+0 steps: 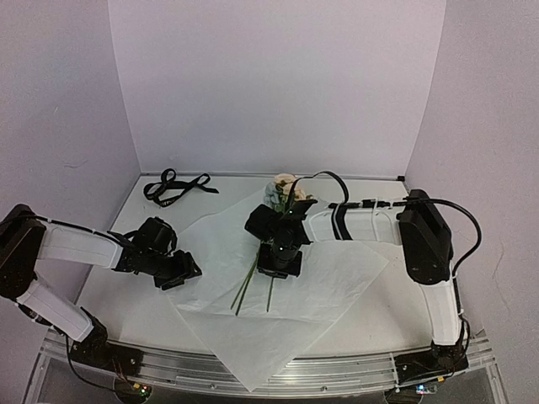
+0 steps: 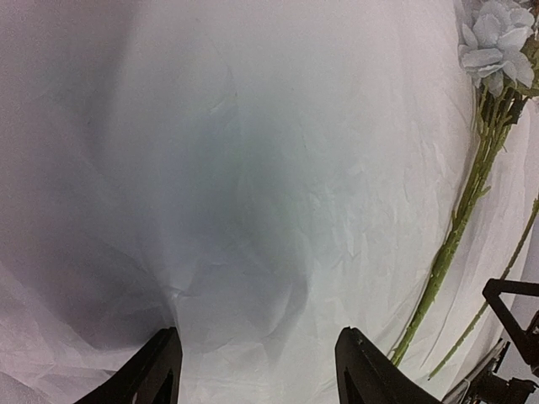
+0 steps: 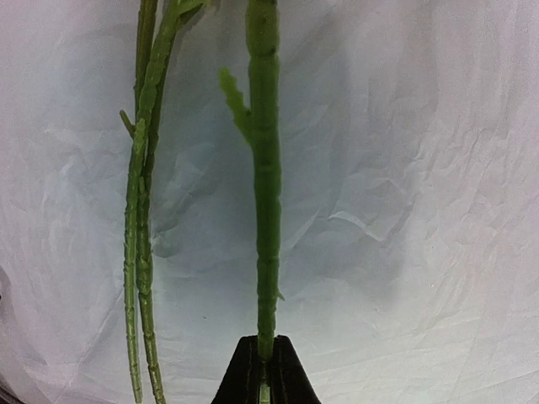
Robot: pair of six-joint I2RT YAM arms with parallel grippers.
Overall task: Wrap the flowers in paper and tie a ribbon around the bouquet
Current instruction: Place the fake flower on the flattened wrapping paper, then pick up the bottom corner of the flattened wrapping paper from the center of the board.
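- White paper (image 1: 337, 286) lies creased on the table (image 1: 404, 316), with one corner over the near edge.
- Peach and blue flowers (image 1: 285, 190) lie on the paper, blooms at the far side.
- right gripper (image 3: 265, 374) is clamped on one green stem. Other stems lie loose beside it.
- left gripper (image 2: 257, 370) is open and holds nothing, low over the paper's left part.
- Black ribbon (image 1: 173, 187) is at the far left, off the paper.
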